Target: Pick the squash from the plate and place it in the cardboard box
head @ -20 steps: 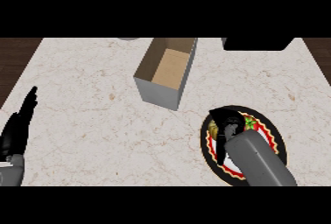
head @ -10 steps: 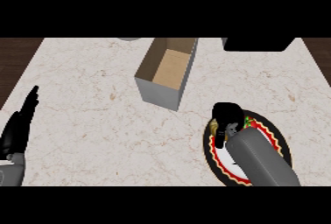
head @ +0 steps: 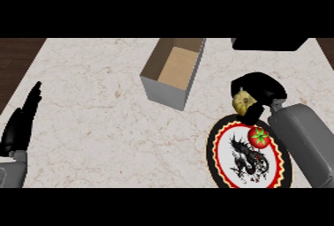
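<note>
Head view.

(a) Table (head: 98,114): pale, marble-veined top, flat and matt.

(b) Plate (head: 210,152), near right: round, with a black rim, a red-and-yellow zigzag band and a white centre bearing a dark dragon figure. I judge it hard and glazed.

(c) Cardboard box (head: 163,93), far centre: long and open-topped, tan inside, grey on its near outer wall, standing apart from the plate.

(d) Right hand (head: 262,87), black, on a grey forearm: its fingers are curled round the squash (head: 244,103). The squash shows as a pale yellow, mottled lump under the palm, just beyond the plate's far rim and to the right of the box.

(e) Left hand (head: 23,119), at the left edge: fingers straight, resting, holding nothing.

(f) Tomato (head: 259,137): small and red with a green calyx, lying on the far part of the plate.

Handling, as I judge it: the squash looks rigid, rounded and fairly light. Its smooth rind could slide between the fingers. I would hold it across its widest part, thumb opposed, and carry it level to the box. It should tolerate a short release onto cardboard.
</note>
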You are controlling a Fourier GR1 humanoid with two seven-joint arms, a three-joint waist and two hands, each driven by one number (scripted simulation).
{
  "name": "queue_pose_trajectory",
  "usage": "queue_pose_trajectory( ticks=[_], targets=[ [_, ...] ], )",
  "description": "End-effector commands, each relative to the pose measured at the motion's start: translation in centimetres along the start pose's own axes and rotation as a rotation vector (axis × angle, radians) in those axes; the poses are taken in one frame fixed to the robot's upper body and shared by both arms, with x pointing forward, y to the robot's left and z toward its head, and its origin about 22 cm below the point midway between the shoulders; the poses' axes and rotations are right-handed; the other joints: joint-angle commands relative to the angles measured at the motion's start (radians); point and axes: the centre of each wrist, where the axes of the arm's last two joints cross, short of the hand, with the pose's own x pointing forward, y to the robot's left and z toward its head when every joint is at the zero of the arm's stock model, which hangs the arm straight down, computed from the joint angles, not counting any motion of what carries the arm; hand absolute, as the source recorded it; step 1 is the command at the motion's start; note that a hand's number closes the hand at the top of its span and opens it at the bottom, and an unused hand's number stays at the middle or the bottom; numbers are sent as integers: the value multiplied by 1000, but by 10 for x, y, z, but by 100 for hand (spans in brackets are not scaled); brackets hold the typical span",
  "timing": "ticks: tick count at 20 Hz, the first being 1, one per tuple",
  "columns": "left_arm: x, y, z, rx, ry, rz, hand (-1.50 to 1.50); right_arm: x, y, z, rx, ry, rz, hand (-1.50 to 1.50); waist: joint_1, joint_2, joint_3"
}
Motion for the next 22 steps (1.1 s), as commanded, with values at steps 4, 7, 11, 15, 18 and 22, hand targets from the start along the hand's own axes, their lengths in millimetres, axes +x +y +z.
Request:
queue_pose_trajectory(
  ticks=[4, 7, 11, 15, 18, 22],
  targets=[
    [0, -4, -1, -12, -17, -12, 0, -83, -63, 23, -315, -176, 59, 150, 20, 9, -2],
    [2, -6, 3, -18, -15, -2, 0, -92, -73, 18, -441, -236, -6, 150, 24, 2, -2],
    [1, -4, 1, -2, -28, -4, 0, -91, -107, 17, -583, -412, -13, 150, 25, 0, -4],
    [-2, 4, -2, -24, 7, 8, 0, -84, -104, -2, -596, -517, -70, 150, 9, -5, -5],
    [-1, 4, 3, 11, 8, -24, 0, -57, -116, -20, -503, -582, -123, 150, -4, -13, -6],
    [0, 5, -2, -14, 3, 6, 0, -8, -138, -46, -472, -613, -229, 150, 6, -9, -7]
  ],
)
